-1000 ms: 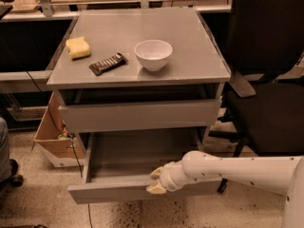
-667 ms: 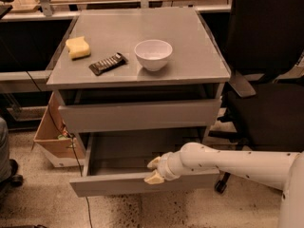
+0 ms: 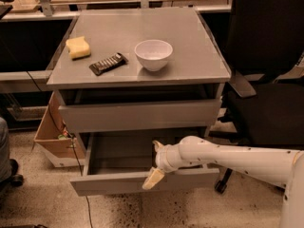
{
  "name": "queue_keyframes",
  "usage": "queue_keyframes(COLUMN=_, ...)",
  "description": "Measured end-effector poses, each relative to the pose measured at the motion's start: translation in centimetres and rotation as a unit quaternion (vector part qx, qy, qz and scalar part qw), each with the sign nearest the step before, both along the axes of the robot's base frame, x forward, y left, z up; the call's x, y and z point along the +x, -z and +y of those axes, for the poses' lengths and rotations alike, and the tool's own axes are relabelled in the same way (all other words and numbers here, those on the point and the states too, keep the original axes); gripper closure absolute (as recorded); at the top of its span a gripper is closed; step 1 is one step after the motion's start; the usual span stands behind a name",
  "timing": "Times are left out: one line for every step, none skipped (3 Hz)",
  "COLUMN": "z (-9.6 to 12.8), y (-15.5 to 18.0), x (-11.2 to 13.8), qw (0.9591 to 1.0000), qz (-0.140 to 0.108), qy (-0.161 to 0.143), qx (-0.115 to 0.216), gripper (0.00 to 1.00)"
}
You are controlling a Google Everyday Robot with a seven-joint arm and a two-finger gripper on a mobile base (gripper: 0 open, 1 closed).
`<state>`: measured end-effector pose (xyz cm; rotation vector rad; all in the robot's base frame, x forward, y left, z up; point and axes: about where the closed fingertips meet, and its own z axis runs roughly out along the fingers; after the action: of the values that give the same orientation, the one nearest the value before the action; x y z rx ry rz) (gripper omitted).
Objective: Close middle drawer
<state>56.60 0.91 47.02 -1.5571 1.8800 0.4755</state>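
My gripper [image 3: 155,163], fingers spread wide, meets the pulled-out middle drawer's [image 3: 109,184] front, at six o'clock from the bowl [image 3: 153,54].

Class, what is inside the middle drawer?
Only bare grey floor shows in the middle drawer; the end effector at its front edge and the arm hide the right part.

Plain grey flat-fronted middle drawer [image 3: 118,183], bare grey inside. White-and-tan two-finger gripper [image 3: 154,163] at its front edge. Grey cabinet top [image 3: 194,56]: white round bowl [image 3: 153,54], yellow sponge block [image 3: 78,47], dark ribbed snack bar [image 3: 108,63]. Black office chair [image 3: 266,80]. Dark-speckled beige floor [image 3: 190,213].
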Motion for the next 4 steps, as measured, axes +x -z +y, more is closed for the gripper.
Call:
queue_keyframes(z=0.2, y=-1.4, x=-1.6, qw=1.0, qz=-0.002, qy=-0.003, qx=-0.001, gripper=0.16)
queue_keyframes(z=0.3, y=-2.1, x=-5.0, qw=0.9999, qz=0.008, qy=-0.008, qx=-0.002, gripper=0.4)
queue_keyframes(z=0.4, y=-1.1, x=-7.5, qw=0.9996, qz=0.023, qy=-0.014, qx=-0.003, gripper=0.63)
queue_keyframes(z=0.2, y=1.4, x=-8.3, qw=0.9992, qz=0.037, qy=-0.014, qx=0.005, gripper=0.86)
